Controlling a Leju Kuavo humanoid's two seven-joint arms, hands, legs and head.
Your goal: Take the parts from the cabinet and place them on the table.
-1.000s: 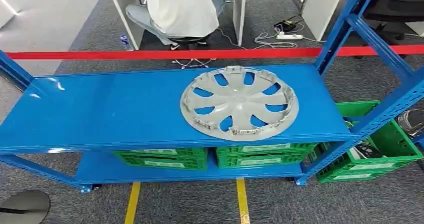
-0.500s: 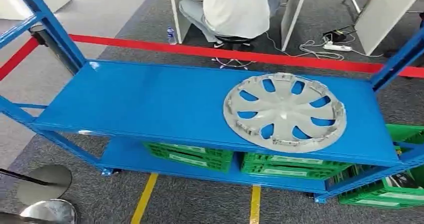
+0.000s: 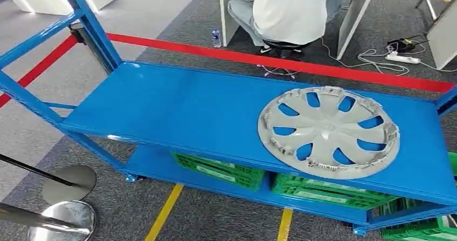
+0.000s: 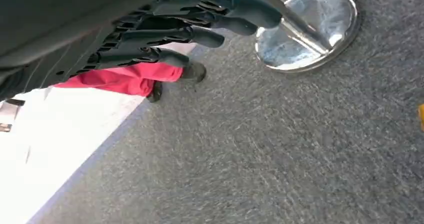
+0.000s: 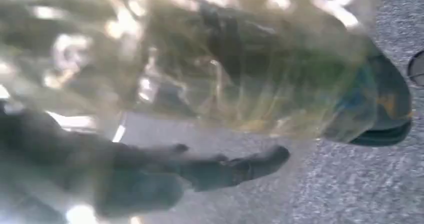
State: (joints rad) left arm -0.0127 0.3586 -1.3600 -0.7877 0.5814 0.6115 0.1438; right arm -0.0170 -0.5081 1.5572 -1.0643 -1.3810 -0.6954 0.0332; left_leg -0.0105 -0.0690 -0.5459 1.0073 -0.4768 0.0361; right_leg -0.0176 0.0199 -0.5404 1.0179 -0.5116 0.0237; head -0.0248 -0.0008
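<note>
1. Blue rack (image 3: 178,106): top shelf spans the head view. The robot's hands hang well apart from it, by the floor.
2. Hubcap (image 3: 329,132): grey, flat on the top shelf toward its right end, untouched by either hand.
3. Person (image 3: 293,9): seated at a white desk beyond the rack, back to the camera.
4. Red tape (image 3: 215,49): stretched between the rack and the person.
5. Green crates (image 3: 221,169): on the lower shelf, below the hubcap.
6. Bag (image 5: 260,68): clear plastic with a dark part inside, blurred. It lies right against the right hand.
7. Right hand (image 5: 125,179): holds the bag. Dark fingers stick out under it.
8. Left hand (image 4: 165,33): holds nothing, fingers stretched out and a little apart, over grey carpet.
9. Chrome base (image 4: 305,33): a post foot just past the left fingertips, not touching them.
10. Red cloth (image 4: 120,78): on the floor side of the left fingers, with a dark shoe beside it.
11. Bottle (image 3: 216,36): small, on the floor by the desk leg.
</note>
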